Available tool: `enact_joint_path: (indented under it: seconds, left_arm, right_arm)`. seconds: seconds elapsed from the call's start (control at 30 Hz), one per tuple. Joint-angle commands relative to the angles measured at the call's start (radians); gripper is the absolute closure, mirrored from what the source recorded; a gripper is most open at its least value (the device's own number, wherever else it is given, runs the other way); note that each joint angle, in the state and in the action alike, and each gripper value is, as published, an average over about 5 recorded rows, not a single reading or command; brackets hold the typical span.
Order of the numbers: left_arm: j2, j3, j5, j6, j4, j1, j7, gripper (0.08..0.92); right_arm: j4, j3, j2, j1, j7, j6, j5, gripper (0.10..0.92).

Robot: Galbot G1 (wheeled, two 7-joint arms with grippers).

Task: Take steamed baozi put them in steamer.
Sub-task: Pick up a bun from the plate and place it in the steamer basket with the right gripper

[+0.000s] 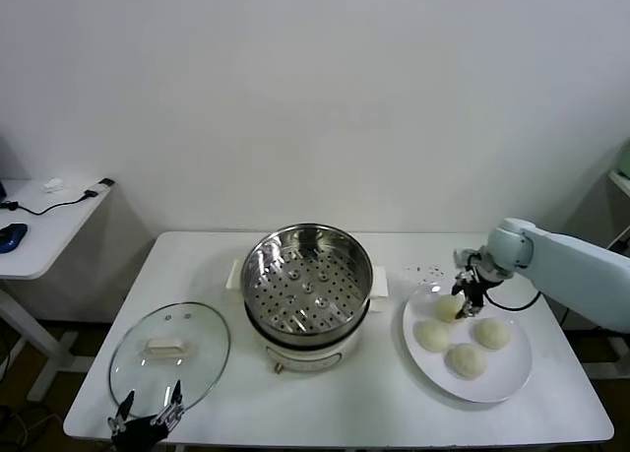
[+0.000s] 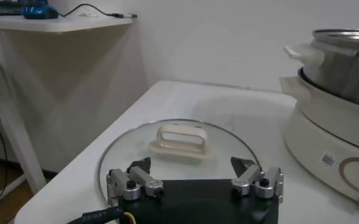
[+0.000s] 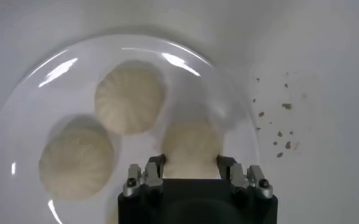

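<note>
Steamer (image 2: 344,103) cut off by edge in left wrist view; held baozi (image 3: 191,148) blurred, near part hidden behind right gripper (image 3: 191,173).

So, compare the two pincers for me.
The right pincer is shut on a cream-white domed baozi at the back of the flat white plate; the left pincer stands open and empty. The right works over the plate; the left sits parked by the round glass lid. Both are black.

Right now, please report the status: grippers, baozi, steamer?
Right gripper shut on backmost baozi on plate. Left gripper open, idle over glass lid. Steamer uncovered, no bun inside, path clear.
</note>
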Motion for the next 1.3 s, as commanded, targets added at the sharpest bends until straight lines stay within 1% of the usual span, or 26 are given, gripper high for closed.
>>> enact_joint_path:
  seconds: [0.03, 0.1, 0.2, 0.3, 0.4, 0.5, 0.6, 0.7, 0.8, 1.1, 1.3]
  left_arm:
    - [0.000, 0.002, 0.001, -0.001, -0.005, 0.003, -0.002, 0.177]
    - [0.001, 0.004, 0.002, -0.001, -0.010, 0.005, -0.002, 0.177]
    - [0.001, 0.008, 0.003, 0.003, -0.023, 0.010, -0.004, 0.177]
    - [-0.001, 0.015, 0.003, 0.008, -0.044, 0.020, -0.006, 0.177]
    - [-0.003, 0.024, 0.009, 0.012, -0.057, 0.026, -0.006, 0.177]
    - [-0.005, 0.028, 0.019, 0.014, -0.066, 0.028, -0.006, 0.177]
    - [-0.006, 0.026, 0.021, 0.018, -0.077, 0.031, -0.007, 0.177]
    - [-0.007, 0.023, 0.021, 0.020, -0.080, 0.032, -0.008, 0.177]
    - [-0.009, 0.023, 0.022, 0.021, -0.079, 0.031, -0.008, 0.177]
    - [-0.011, 0.022, 0.022, 0.021, -0.083, 0.024, -0.008, 0.177]
    - [-0.009, 0.024, 0.023, 0.019, -0.075, 0.019, -0.008, 0.177]
  right_arm:
    - [0.043, -0.175, 0.050, 0.425, -0.119, 0.126, 0.126, 0.432]
    - [0.043, -0.205, 0.098, 0.515, -0.137, 0.173, 0.163, 0.431]
    - [0.069, -0.218, 0.171, 0.603, -0.156, 0.286, 0.205, 0.429]
    - [0.142, -0.212, 0.236, 0.652, -0.156, 0.384, 0.238, 0.425]
    - [0.240, -0.208, 0.297, 0.660, -0.143, 0.439, 0.259, 0.410]
    - [0.334, -0.213, 0.348, 0.639, -0.126, 0.483, 0.233, 0.400]
    - [0.372, -0.216, 0.392, 0.592, -0.113, 0.563, 0.138, 0.397]
    - [0.335, -0.209, 0.438, 0.530, -0.103, 0.669, 0.004, 0.394]
    - [0.267, -0.200, 0.483, 0.470, -0.089, 0.733, -0.098, 0.391]
    - [0.053, -0.167, 0.578, 0.315, -0.031, 0.797, -0.318, 0.381]
    - [-0.104, -0.128, 0.643, 0.237, -0.007, 0.827, -0.394, 0.374]
